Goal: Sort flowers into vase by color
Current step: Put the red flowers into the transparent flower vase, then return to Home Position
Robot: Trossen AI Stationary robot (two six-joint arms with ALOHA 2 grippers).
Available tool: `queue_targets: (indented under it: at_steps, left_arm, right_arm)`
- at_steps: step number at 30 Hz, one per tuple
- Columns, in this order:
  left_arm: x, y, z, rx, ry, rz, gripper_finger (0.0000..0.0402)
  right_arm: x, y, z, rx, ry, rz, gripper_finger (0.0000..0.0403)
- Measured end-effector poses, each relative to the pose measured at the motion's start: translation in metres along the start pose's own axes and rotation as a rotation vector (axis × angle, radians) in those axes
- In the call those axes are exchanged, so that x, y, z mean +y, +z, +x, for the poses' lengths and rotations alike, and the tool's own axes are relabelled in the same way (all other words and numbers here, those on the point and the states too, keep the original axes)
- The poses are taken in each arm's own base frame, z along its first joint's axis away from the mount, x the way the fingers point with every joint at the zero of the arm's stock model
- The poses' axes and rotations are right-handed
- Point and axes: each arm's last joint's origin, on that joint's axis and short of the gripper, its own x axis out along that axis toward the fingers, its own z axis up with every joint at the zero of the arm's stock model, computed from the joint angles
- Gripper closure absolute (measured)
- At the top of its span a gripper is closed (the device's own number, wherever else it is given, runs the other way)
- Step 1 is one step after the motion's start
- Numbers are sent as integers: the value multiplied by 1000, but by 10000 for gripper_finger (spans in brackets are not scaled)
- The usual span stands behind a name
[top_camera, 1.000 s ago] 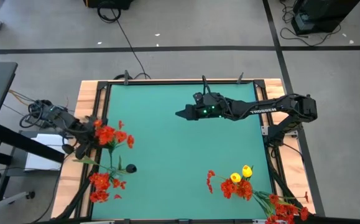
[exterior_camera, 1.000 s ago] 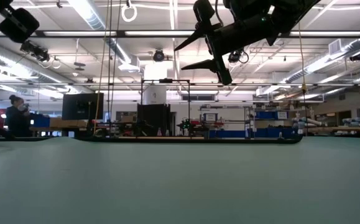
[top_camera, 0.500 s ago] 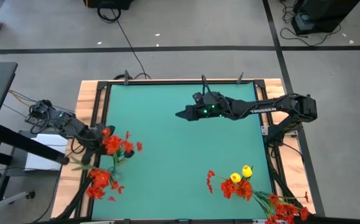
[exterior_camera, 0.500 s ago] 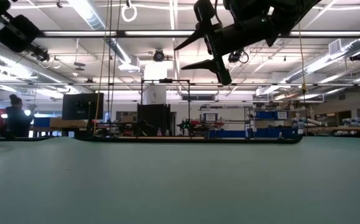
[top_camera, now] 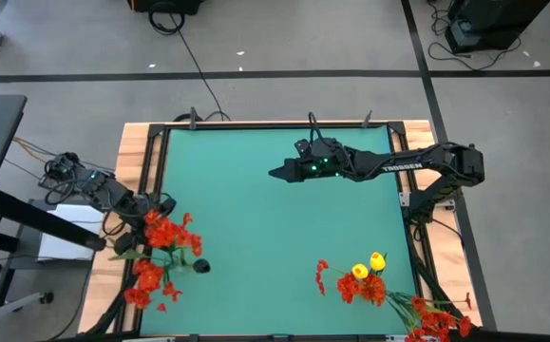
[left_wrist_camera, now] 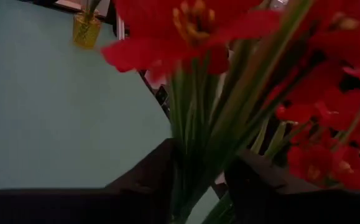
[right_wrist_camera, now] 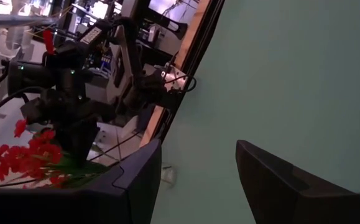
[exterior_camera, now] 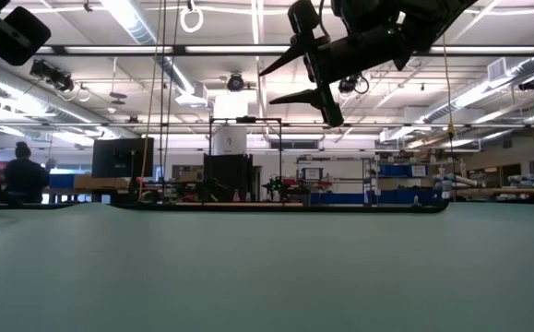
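Red flowers over the left edge of the tabletop

The left gripper [top_camera: 151, 211] is at the left edge of the green tabletop [top_camera: 275, 218], with a bunch of red flowers [top_camera: 165, 233] at its tip. In the left wrist view the green stems [left_wrist_camera: 195, 162] sit between its two dark fingers [left_wrist_camera: 155, 180], but I cannot tell if the gripper squeezes them or is letting go. More red flowers [top_camera: 146, 280] lie just below the bunch, so this looks like the red corner. The other flowers [top_camera: 365, 280], red and yellow mixed, wait by the tabletop's bottom right corner, likely unsorted. The right gripper [top_camera: 276, 173] hangs open and empty above the tabletop's top middle, out of the way. A small yellow vase [left_wrist_camera: 86, 28] stands far across the tabletop.
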Motion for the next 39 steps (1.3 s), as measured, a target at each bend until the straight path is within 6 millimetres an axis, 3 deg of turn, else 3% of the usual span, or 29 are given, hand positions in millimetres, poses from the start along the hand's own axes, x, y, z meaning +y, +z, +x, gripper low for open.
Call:
queue_targets:
  at_steps: [7,15,20,25,29,32,35,39]
  left_arm:
    - [-3,-1,0,45,-96,-3,193]
    - [-12,10,-18,89,-121,14,180]
    - [-18,22,-38,73,-11,47,180]
    - [-25,45,-64,-97,216,71,180]
    - [-30,65,-86,-277,429,85,192]
    - [-35,80,-89,-351,479,134,217]
    - [-37,94,-75,-401,510,161,248]
    - [-35,108,-43,-356,633,246,294]
  right_arm:
    - [3,-7,1,19,8,-7,188]
    - [4,-8,1,23,10,15,188]
    - [5,-9,1,17,10,1,188]
    - [14,-10,2,-58,48,-99,199]
    - [33,-2,-7,-96,96,-222,227]
    - [54,6,-23,-128,172,-360,262]
    - [73,13,-43,-155,254,-543,310]
    - [94,17,-76,-225,338,-799,388]
